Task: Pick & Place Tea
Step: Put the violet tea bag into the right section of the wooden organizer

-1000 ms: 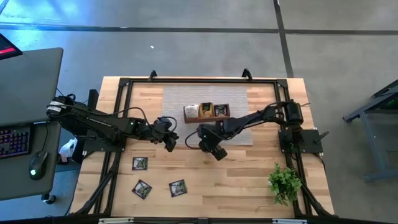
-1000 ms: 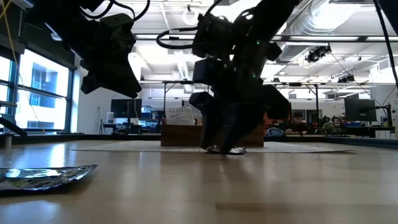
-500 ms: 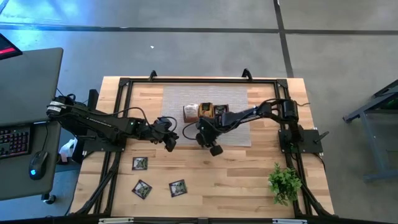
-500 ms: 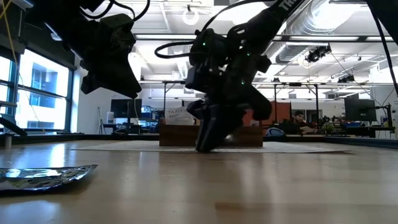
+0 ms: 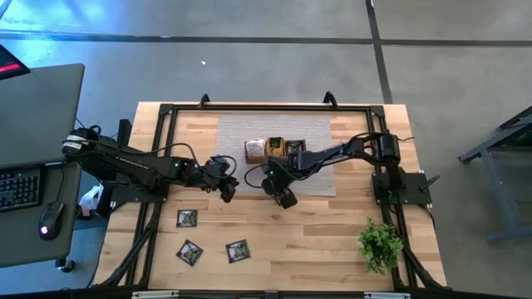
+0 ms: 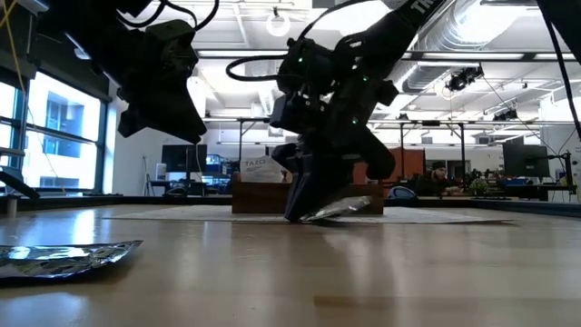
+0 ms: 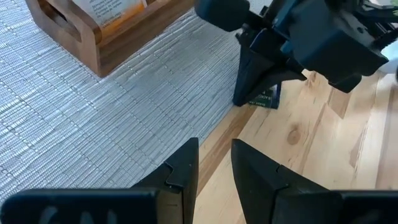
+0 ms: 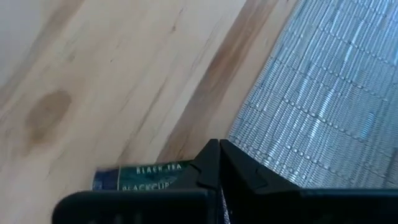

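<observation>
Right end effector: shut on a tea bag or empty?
Shut on a tea bag. The right end effector has its fingers pressed together on the sachet's edge; low view shows the sachet tilted, one end lifted off the bare wood.

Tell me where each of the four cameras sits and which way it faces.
High view: overhead, straight down; both arms, brown wooden tray, grey woven mat.
Low view: table height, level across; right gripper pinching a dark foil tea sachet.
Left wrist view: behind the left gripper, facing mat and right gripper.
Right wrist view: behind the shut fingers, facing down at the sachet.
Shared: all show the mat.
</observation>
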{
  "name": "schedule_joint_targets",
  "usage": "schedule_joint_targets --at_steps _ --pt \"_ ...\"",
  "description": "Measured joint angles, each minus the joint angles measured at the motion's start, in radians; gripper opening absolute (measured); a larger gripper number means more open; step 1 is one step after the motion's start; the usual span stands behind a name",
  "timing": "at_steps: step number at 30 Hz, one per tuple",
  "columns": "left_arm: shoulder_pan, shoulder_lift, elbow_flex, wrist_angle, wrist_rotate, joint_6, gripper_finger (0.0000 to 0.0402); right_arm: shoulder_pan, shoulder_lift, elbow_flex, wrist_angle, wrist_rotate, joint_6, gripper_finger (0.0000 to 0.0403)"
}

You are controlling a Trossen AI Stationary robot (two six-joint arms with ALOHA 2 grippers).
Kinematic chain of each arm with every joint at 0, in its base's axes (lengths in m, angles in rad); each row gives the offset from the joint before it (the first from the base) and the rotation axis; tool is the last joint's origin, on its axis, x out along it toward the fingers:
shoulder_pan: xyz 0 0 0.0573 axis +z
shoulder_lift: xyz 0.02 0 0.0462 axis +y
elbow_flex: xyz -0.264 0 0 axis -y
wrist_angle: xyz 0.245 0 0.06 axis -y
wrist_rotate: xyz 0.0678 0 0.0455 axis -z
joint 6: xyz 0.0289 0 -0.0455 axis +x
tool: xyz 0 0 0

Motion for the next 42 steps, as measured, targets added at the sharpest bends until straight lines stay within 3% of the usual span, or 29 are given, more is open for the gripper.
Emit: schedule_joint_targets --at_steps 10,16,34,42 --pt "0.0 0.0 0.0 0.0 0.0 0.0 0.0094 0.0 -0.075 0.001 -0.014 0.006 0.018 0.0002" --pt "0.0 0.0 0.0 0.0 0.001 0.0 0.0094 0.002 -0.077 0.001 -0.013 0.001 0.012 0.0023" --pt "0.0 0.0 0.0 0.0 0.0 0.0 0.0094 0.05 -0.086 0.003 -0.142 0.055 -0.09 0.0191" --pt "0.0 0.0 0.0 0.0 0.0 0.0 0.0094 0.013 -0.086 0.003 -0.223 0.038 -0.116 0.0224"
